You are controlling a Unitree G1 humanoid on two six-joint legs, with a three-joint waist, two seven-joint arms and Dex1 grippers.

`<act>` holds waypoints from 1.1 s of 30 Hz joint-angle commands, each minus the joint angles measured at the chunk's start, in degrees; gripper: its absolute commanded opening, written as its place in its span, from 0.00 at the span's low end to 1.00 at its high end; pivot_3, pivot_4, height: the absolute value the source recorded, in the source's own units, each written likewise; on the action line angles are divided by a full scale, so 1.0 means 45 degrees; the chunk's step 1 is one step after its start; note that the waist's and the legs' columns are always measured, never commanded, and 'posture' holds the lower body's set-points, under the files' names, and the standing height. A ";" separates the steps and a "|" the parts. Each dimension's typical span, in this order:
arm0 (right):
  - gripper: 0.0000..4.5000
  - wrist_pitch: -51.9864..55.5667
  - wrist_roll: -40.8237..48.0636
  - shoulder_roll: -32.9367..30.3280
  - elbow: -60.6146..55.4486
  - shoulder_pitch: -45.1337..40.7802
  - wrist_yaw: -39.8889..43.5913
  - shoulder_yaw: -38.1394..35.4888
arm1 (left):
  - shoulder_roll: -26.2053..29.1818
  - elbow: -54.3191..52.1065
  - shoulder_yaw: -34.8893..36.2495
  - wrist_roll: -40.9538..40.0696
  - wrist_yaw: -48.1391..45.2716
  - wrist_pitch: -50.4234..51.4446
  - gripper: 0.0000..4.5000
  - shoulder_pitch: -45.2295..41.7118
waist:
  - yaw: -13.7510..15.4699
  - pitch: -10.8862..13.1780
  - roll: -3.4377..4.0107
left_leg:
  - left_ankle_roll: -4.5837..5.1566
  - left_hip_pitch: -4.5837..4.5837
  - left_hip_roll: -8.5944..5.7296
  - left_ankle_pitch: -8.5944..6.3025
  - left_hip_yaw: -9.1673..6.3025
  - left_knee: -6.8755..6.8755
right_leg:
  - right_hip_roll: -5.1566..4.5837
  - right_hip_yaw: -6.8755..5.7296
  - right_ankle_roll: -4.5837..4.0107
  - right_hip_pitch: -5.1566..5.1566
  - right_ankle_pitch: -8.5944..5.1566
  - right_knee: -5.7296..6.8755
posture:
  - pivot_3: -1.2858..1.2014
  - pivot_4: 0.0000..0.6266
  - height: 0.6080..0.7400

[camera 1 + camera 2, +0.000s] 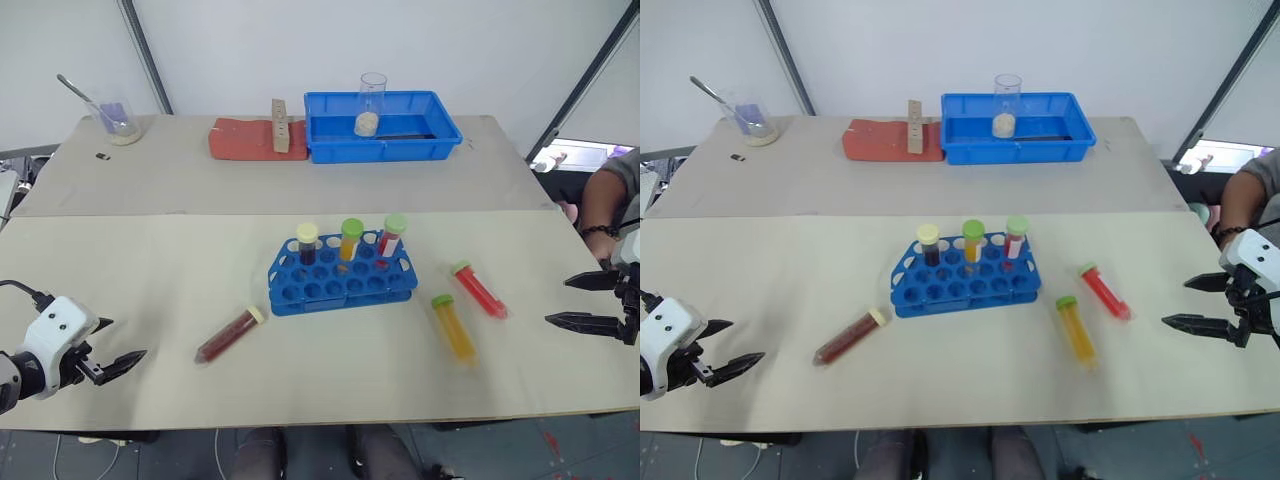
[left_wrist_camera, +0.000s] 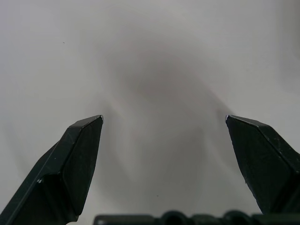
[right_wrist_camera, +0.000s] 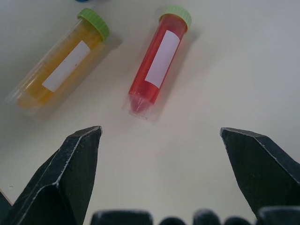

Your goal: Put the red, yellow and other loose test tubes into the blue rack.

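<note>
Blue rack (image 1: 341,277) sitting dead centre on the bench (image 1: 150,260), three capped tubes standing upright in its back row: a cream-capped dark one (image 1: 307,242), a green-capped orange one (image 1: 351,238) and a green-capped red one (image 1: 392,234). Front holes showing open.

Three loose tubes lying flat on the bench. Dark red tube (image 1: 229,335) with a cream cap at about 8 o'clock from the rack, just beside its corner but not touching. Yellow tube (image 1: 454,327) at about 4 o'clock, red tube (image 1: 479,290) at about 3 o'clock, both green-capped, near each other and apart.

Left hand (image 1: 118,365) way out at 8 o'clock by the bench edge, fingers spread wide, gripping nothing, well apart from the dark tube. Right hand (image 1: 585,302) out at 3 o'clock, also wide open and empty, pointing in toward the red tube without touching.

Back of the bench at 12 o'clock: blue tray (image 1: 381,127) with a clear beaker (image 1: 371,103) in it, red mat (image 1: 243,139) with a wooden block (image 1: 281,126) just beside. Measuring cup with a spoon (image 1: 112,117) at 10 o'clock. Somebody's arm (image 1: 603,200) at the right edge.
</note>
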 commanded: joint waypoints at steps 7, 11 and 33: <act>1.00 -0.0312 -0.0069 0.0171 0.0230 -0.0418 -0.0056 -0.0029 | 0.0386 0.0309 0.0398 0.0254 -0.0209 -0.0146 0.99 -0.0208 | -0.0028 0.0000 0.0001 | -0.0006 0.0009 -0.0002 0.0005 0.0000 0.0002 | 0.0003 0.0003 0.0000 0.0001 0.0000 0.0019 | 0.52 0.24 1.00; 1.00 -0.0393 -0.0095 0.0261 0.0330 -0.0369 -0.0042 -0.0070 | 0.0287 0.0453 0.0388 0.0479 -0.0050 -0.0304 0.99 -0.0217 | -0.0030 -0.0001 0.0001 | -0.0007 0.0008 -0.0002 0.0006 -0.0001 0.0002 | 0.0004 0.0003 0.0001 0.0001 0.0001 0.0023 | 0.52 0.24 1.00; 1.00 -0.0718 -0.0031 0.0876 0.0666 -0.1338 -0.0510 0.0083 | 0.0099 -0.0916 0.0165 -0.0529 -0.1222 -0.0880 0.99 -0.0783 | -0.0009 -0.0002 0.0002 | -0.0022 0.0021 -0.0006 0.0017 0.0000 0.0011 | 0.0006 0.0008 0.0002 0.0010 0.0005 0.0047 | 0.52 0.24 1.00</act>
